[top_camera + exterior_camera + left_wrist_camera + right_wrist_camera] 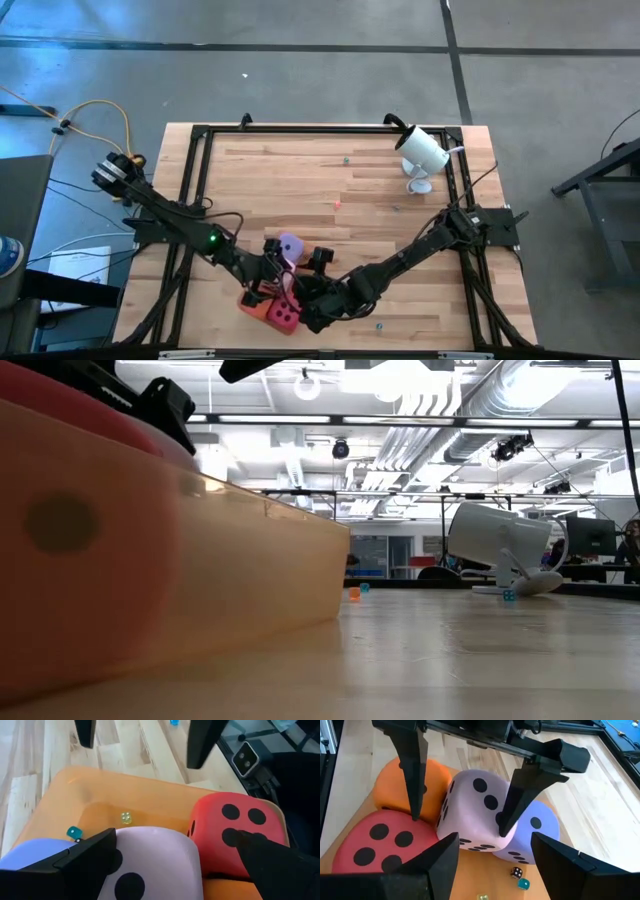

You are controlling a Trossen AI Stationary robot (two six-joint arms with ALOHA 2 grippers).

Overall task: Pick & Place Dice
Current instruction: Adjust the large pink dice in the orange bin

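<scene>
Four soft dice crowd the flat orange tray point(470, 870) near the table's near edge: light pink point(475, 810), orange point(395, 780), magenta-red point(375, 840) and purple point(532, 827). My left gripper point(460, 822) comes down over the tray with one finger on each side of the pink die point(150, 865), wide open. My right gripper point(495, 842) hangs open just beside the dice and touches nothing. In the high view both arms meet over the tray point(252, 300), beside the red die point(284, 316). My left gripper has the light pink die between its two open fingers point(415, 785), near opposite side faces point(447, 815). The fingers come from above, pointing down, and reach in between it and the neighbouring dice. The die is upright among the other three; whether it rests on the tray I cannot tell.
Tiny yellow point(126, 817), teal point(73, 832) and black point(517, 872) dice lie on the tray floor. A white device on a stand point(422, 155) sits at the far right. Small orange point(354, 593) and blue point(364, 587) dice lie mid-table. Bare wood stretches toward the far edge.
</scene>
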